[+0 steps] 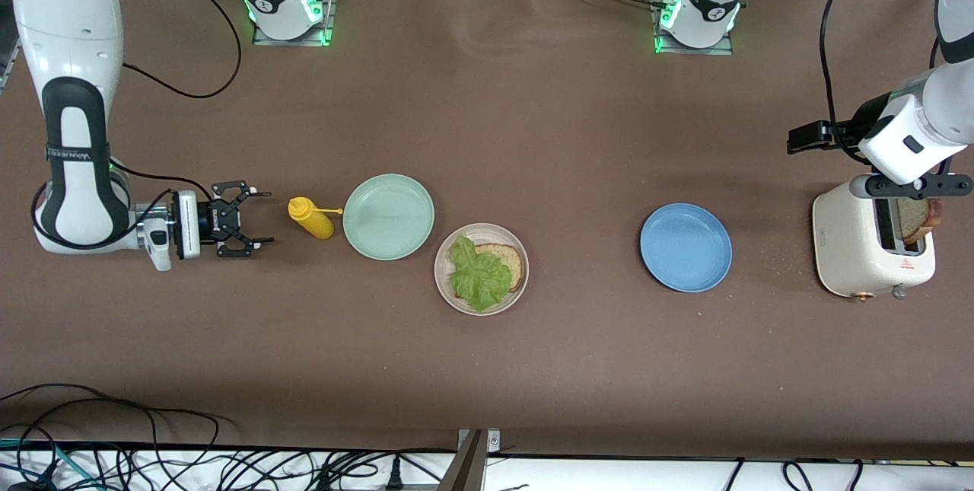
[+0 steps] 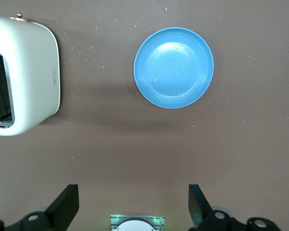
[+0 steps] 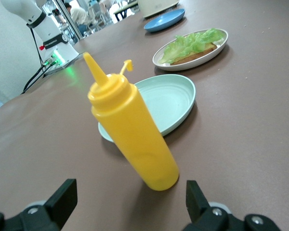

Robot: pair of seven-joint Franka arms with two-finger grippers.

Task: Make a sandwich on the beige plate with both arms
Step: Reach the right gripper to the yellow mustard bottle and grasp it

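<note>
looking down from the front view, you can see the sandwich (image 1: 487,270) is half built: one bread slice (image 1: 508,263) lies on the beige plate (image 1: 444,259) with the lettuce leaf (image 1: 479,276) spread over it, and no top slice yet. that plate sits near the table's middle, nearer the camera than the mint-green plate (image 1: 388,217) beside it. a second slice (image 1: 917,221) stands in the slot of the toaster (image 1: 867,247) at the left arm's end, so by my reckoning fetching it and laying it on the leaf is what remains. the leaf's long axis runs aslant, from the mint plate's side down toward the camera. the left gripper is over the toaster in this view; its fingers stick out from the wrist. the right gripper (image 1: 255,220) waits low beside the mustard bottle (image 1: 310,218), released, holding nothing.

in the left wrist view, you see the left gripper (image 2: 132,204) with its jaws spread wide and nothing between them, the toaster (image 2: 24,77) and the blue plate (image 2: 174,67) below on the table.

in the right wrist view, the right gripper (image 3: 130,202) stands open in front of the upright mustard bottle (image 3: 132,139), with the mint-green plate (image 3: 173,96) and then the beige plate (image 3: 219,48) with its leaf (image 3: 190,43) lying past it.
</note>
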